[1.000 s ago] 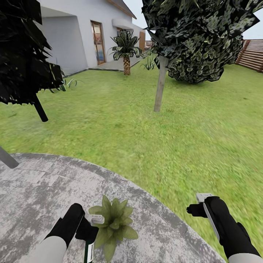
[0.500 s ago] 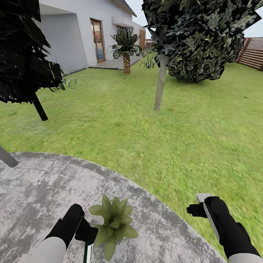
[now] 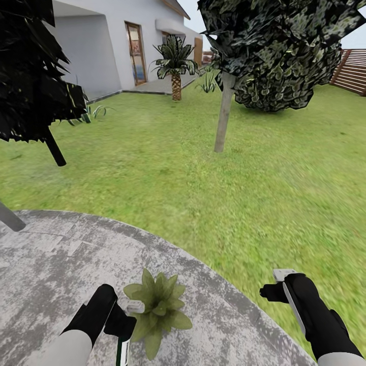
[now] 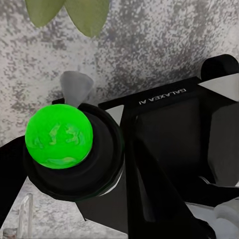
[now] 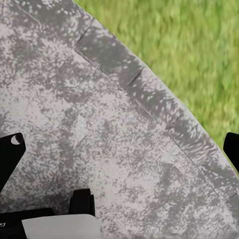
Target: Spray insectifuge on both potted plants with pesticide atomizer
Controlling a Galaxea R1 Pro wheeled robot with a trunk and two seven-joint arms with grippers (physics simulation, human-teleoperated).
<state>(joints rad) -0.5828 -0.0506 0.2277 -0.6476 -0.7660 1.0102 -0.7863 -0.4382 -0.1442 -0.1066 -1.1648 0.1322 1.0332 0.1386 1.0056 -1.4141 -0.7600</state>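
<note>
One potted plant, a rosette of pointed green leaves, stands on the round grey stone patio near the head view's bottom edge; its pot is hidden under the leaves. Just left of it my left gripper is shut on the pesticide atomizer, a dark green bottle with a white label, whose pale nozzle points towards the leaves without touching them. In the left wrist view the atomizer's black top carries a bright green ball, with leaf tips beyond it. My right gripper hangs open over the patio's rim, holding nothing.
The lawn stretches ahead to a white house. A thin tree trunk under dark foliage stands mid-lawn, and a dark leaning trunk is at the left. A palm and a brown fence lie far back.
The whole picture has shifted a little, so the camera has moved slightly. Both arms, the atomizer and the plant hold their places.
</note>
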